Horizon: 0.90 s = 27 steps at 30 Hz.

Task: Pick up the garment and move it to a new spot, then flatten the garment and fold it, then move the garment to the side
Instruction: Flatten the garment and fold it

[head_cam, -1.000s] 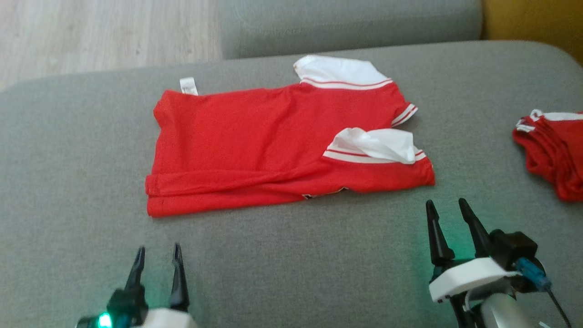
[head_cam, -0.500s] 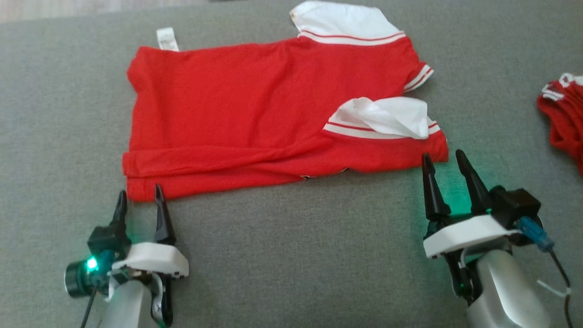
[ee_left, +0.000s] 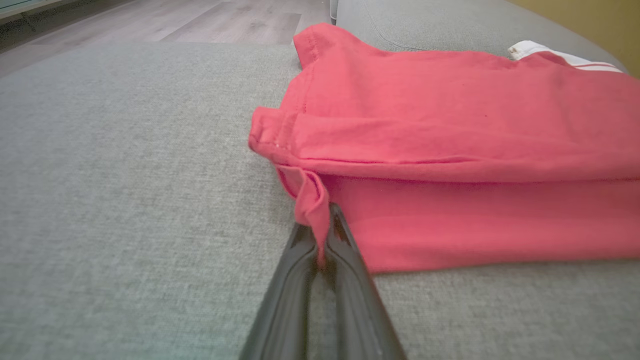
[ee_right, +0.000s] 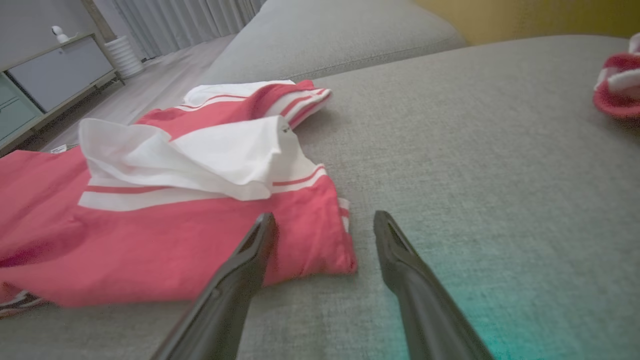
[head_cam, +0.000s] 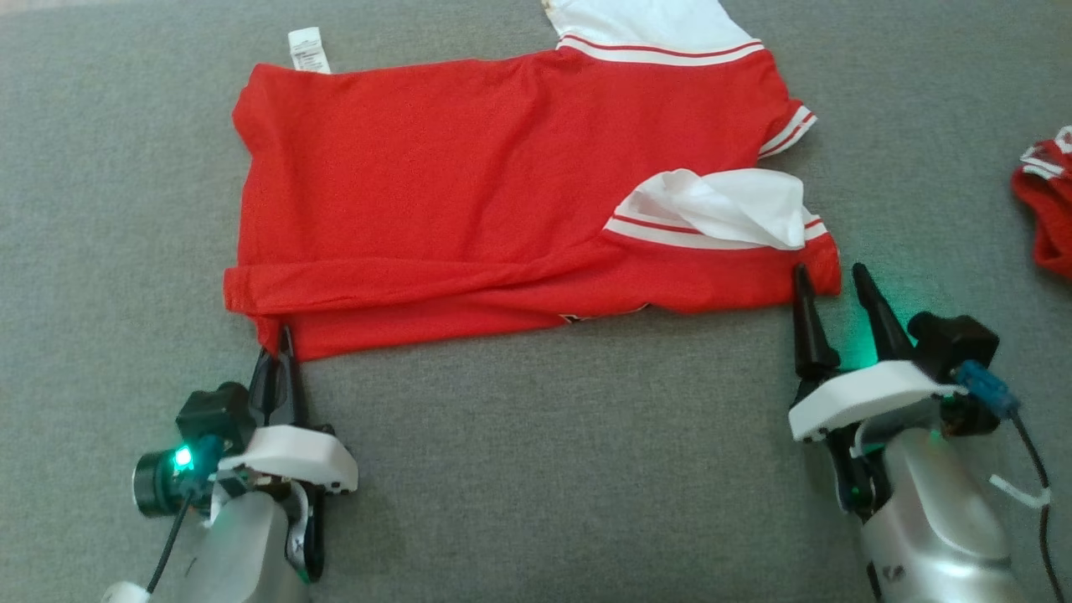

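I find the garment [head_cam: 502,193] lying flat on the grey cushion [head_cam: 544,469], with one lengthwise fold apparently already made along its near edge. The left gripper [head_cam: 278,342] is pinched tight on the near hem corner. The right gripper [head_cam: 829,270] stands wide at the near shoulder corner, gripping nothing. Further folding and the move aside remain. A second red item [head_cam: 1047,209], possibly a folded shirt, lies well apart at the right.

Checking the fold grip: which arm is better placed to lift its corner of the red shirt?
Left. The left gripper is shut on a hem corner of the red shirt; the right gripper stands open at its corner, gripping nothing.
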### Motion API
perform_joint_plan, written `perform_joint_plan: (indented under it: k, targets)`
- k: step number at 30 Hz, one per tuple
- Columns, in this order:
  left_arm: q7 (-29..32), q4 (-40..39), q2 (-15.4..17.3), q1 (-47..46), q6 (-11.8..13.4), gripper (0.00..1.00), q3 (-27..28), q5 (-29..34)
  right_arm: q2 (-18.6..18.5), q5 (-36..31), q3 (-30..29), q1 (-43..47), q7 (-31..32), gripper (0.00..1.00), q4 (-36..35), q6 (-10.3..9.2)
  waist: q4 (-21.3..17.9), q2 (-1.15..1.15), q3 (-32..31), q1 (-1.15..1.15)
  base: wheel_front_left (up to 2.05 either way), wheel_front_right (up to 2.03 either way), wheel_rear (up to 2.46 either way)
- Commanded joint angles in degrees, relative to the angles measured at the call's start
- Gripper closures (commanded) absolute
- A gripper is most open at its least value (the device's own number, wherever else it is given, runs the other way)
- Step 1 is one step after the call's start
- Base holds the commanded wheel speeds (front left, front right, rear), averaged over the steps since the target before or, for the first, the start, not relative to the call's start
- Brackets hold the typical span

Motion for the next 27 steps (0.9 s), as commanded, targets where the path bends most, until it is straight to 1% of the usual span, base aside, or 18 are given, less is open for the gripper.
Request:
perform_joint_plan:
  k: [1,3,5,6,7,12,14,18,21,24,27]
  targets:
    - [0.54,0.81,0.42,-0.71,-0.39,1.00,0.33,-0.26,-0.02,0.08,0.41,-1.77,-0.62,0.00,-0.14,-0.05,0.28,0.00,0.16,0.00,0.00,0.00,0.00]
    - [0.54,0.75,0.42,-0.79,-0.43,1.00,-0.37,-0.36,-0.02,-0.02,0.12,-2.53,-0.62,0.00,2.43,-0.05,0.60,0.00,0.25,0.00,0.00,0.00,0.00]
    - [0.54,0.57,0.42,-0.74,-0.43,1.00,-0.93,-0.55,-0.02,1.10,1.08,-2.98,-0.62,0.00,5.02,-0.05,0.94,0.00,0.28,0.00,0.00,0.00,0.00]
    - [0.54,0.43,0.42,-0.70,-0.43,1.00,-1.15,-0.60,-0.02,1.63,1.93,-3.17,-0.62,0.24,6.00,-0.05,1.08,0.00,0.29,0.00,0.00,0.00,0.00]
    - [0.54,-0.19,0.42,-0.57,-0.61,1.00,-1.49,-0.60,-0.02,3.41,3.45,-3.52,-0.62,1.00,6.10,-0.05,1.27,0.00,0.31,0.00,0.00,0.00,0.00]
    - [0.54,-3.77,0.42,-0.06,-1.17,1.00,-1.48,0.08,-0.02,6.71,3.78,-3.49,-0.62,1.00,3.51,-0.05,1.41,0.00,0.10,0.00,0.00,0.00,0.00]
    - [0.54,-6.02,0.42,-0.44,-1.63,1.00,-0.95,0.13,-0.02,8.79,3.62,-4.00,-0.62,1.00,1.43,-0.05,1.32,0.00,-0.36,0.00,0.00,0.00,0.00]
    - [0.54,-11.39,1.16,-3.93,-2.48,1.00,1.15,1.87,-0.09,10.57,2.50,-8.07,-0.62,1.00,-2.10,-0.05,1.12,0.00,-2.10,0.00,0.00,0.00,0.00]
    - [0.54,-14.37,2.29,-7.23,-2.84,1.00,3.18,2.73,-0.87,12.04,1.39,-12.22,-0.62,1.00,-2.86,-0.05,0.97,0.00,-3.94,0.00,0.00,0.00,0.00]
    - [0.54,-14.72,2.58,-8.18,-2.97,1.00,4.67,2.92,-1.65,14.24,1.21,-14.30,-0.59,1.00,-1.96,-0.05,0.74,0.00,-6.23,0.00,0.00,0.00,0.00]
    - [0.54,-13.39,2.35,-5.58,-3.14,1.00,5.41,2.85,-2.57,16.09,1.70,-12.69,-0.12,1.00,-1.09,-0.05,0.20,0.00,-8.51,0.00,0.00,0.00,0.00]
